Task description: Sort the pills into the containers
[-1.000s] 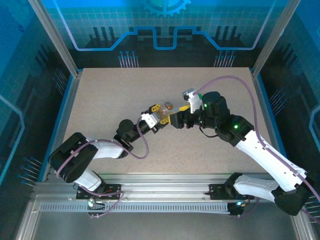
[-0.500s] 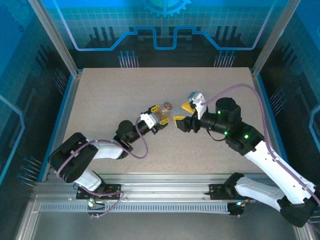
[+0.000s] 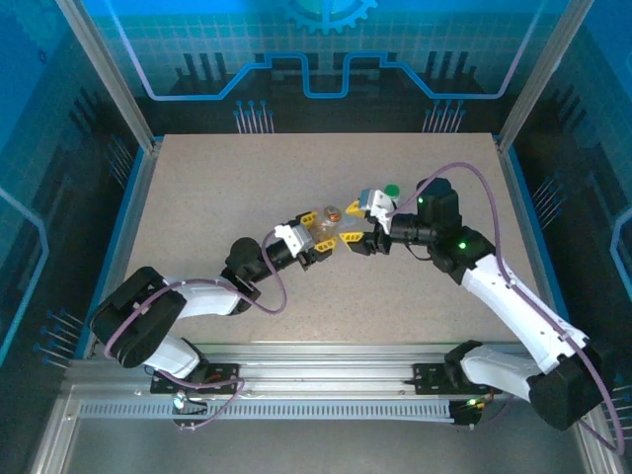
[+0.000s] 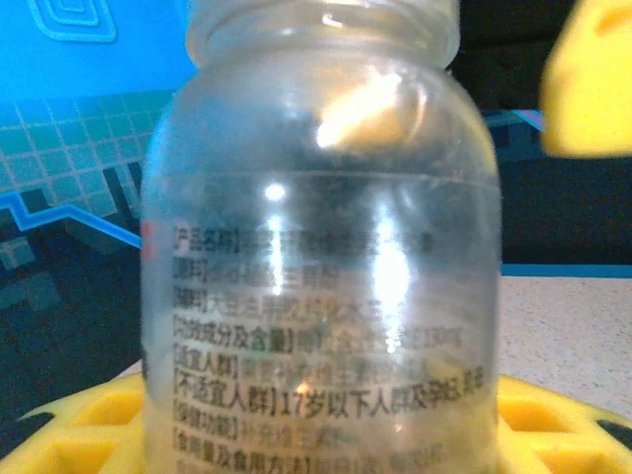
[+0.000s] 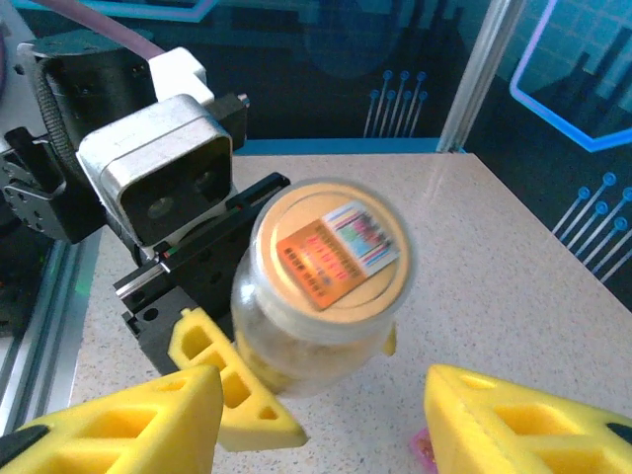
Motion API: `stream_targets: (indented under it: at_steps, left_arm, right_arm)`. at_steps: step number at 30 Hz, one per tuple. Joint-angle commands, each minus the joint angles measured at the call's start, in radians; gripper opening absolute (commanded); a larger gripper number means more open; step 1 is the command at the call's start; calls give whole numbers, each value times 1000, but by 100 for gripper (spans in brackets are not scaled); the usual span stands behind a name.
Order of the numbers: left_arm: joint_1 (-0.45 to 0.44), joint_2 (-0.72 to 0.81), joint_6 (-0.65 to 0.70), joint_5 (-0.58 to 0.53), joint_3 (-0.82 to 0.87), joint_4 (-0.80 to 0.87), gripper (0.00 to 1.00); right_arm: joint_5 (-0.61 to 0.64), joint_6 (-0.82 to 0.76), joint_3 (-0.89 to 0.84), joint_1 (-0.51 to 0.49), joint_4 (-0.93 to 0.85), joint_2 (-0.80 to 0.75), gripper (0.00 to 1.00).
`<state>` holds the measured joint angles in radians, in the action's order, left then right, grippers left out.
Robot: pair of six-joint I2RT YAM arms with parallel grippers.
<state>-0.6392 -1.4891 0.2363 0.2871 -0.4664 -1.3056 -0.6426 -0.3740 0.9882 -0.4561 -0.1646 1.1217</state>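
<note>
Where the speckled worktop (image 3: 217, 188) meets its blue rim (image 3: 131, 212) on the left and the frame posts at the far corners, it lies bare. The same holds along the far edge and the right side. So there is open room all round the two arms, which meet near the middle. Counted: two arms, two grippers, one vial in a grip, one green cap, one pink scrap.

The left arm (image 3: 197, 294) rises, sharply bent, from its base at the near left, running diagonally toward the centre. The left gripper (image 3: 318, 229) points right and a little away. Its yellow fingers (image 5: 232, 390) are closed on the brownish translucent vial (image 3: 330, 215), which lies tilted in the grip, seemingly off the worktop. The left wrist view shows printed text across the vial's wall and something pale inside near its shoulder.

Just beside the vial, facing it, is the right gripper (image 3: 352, 221). Its two fingers (image 5: 118, 425) are spread apart with nothing between them. They stand short of the vial, whose round end with an orange label faces the right wrist camera. The pink scrap (image 5: 423, 449) lies on the worktop at the lower edge of that view, mostly cut off. The right arm (image 3: 513, 296) rises from the near right, elbow bent, forearm running left. The green cap (image 3: 392, 190) sits just beyond its wrist; what it tops is hidden.
</note>
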Motion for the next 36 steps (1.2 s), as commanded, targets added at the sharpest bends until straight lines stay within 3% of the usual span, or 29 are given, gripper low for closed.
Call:
stream_targets:
  at_steps: [1,4,12,23,30,36]
  left_arm:
    - [-5,16,-21,57,12,-14,0]
    - [-6,10,-19,73,8,-11,0]
    - [-5,-3,-12,94,2,-6,0]
    - [-4,-8,-2,112,-10,17,0]
    - [-3,-11,-1,119,-21,27,0]
    - [-3,-11,4,119,-27,35,0]
  right_arm:
    - [-152,-76,79,33,-19,31,58]
    - [-184,-103,108,35,-28,60,67]
    - [-300,-204,227,34,-186,167,68]
    - [-337,-291,334,26,-348,255,57]
    - [-329,-320,336,13,-394,262,56]
    - [-281,-296,337,-6,-387,261,44]
